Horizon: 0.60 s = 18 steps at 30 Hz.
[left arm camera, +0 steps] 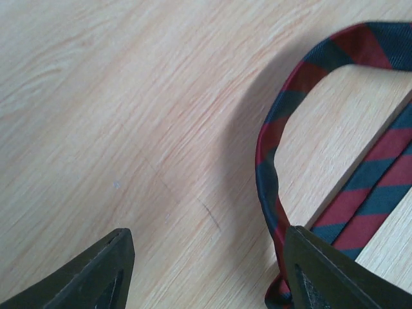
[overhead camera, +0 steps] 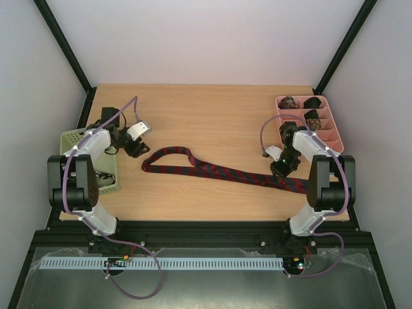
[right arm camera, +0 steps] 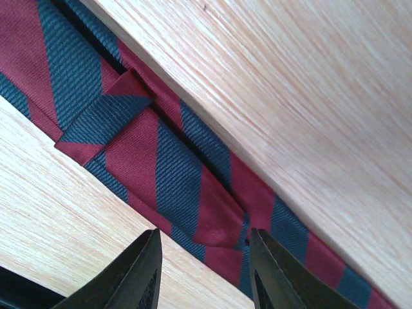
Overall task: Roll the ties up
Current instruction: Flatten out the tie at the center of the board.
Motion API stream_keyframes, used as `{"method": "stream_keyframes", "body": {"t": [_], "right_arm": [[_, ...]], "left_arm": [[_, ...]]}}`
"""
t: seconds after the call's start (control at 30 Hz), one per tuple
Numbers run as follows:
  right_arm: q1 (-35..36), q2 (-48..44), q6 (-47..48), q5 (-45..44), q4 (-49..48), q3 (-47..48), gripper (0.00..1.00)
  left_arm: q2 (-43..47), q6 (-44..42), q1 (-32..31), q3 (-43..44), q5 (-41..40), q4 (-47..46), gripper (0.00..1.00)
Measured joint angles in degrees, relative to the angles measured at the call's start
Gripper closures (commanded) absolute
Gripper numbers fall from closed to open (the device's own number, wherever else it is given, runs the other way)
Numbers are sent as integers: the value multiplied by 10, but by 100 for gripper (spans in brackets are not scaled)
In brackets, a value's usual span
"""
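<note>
A dark red tie with navy stripes (overhead camera: 212, 170) lies as a long doubled strip across the middle of the table, its folded bend at the left. My left gripper (overhead camera: 136, 149) is open and empty just left of that bend. In the left wrist view its right finger (left arm camera: 335, 270) sits by the bend of the tie (left arm camera: 270, 148). My right gripper (overhead camera: 281, 168) is open low over the tie's right part. In the right wrist view its fingers (right arm camera: 141, 270) straddle a folded layer of the tie (right arm camera: 174, 167). Several coiled dark ties (overhead camera: 312, 117) sit in the pink tray.
The pink divided tray (overhead camera: 326, 137) stands at the back right corner, close behind my right arm. A pale green mesh basket (overhead camera: 71, 138) stands at the left edge beside my left arm. The tie's right end reaches the table's right front edge.
</note>
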<state>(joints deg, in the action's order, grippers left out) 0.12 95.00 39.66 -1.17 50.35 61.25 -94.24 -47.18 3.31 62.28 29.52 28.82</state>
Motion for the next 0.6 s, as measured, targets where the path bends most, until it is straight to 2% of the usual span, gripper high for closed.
{"method": "stream_keyframes", "body": {"t": [0.13, 0.27, 0.43, 0.6], "right_arm": [[0, 0, -20, -6, -5, -27, 62], [0, 10, -37, -14, -17, -40, 68], [0, 23, -46, -39, -45, -53, 89], [0, 23, -50, -46, -47, -50, 97]], "left_arm": [[3, 22, 0, 7, 13, -12, 32], [3, 33, -1, 8, 19, -15, 32], [3, 37, -1, 8, 19, -15, 33], [3, 32, -1, 8, 19, -15, 33]]}}
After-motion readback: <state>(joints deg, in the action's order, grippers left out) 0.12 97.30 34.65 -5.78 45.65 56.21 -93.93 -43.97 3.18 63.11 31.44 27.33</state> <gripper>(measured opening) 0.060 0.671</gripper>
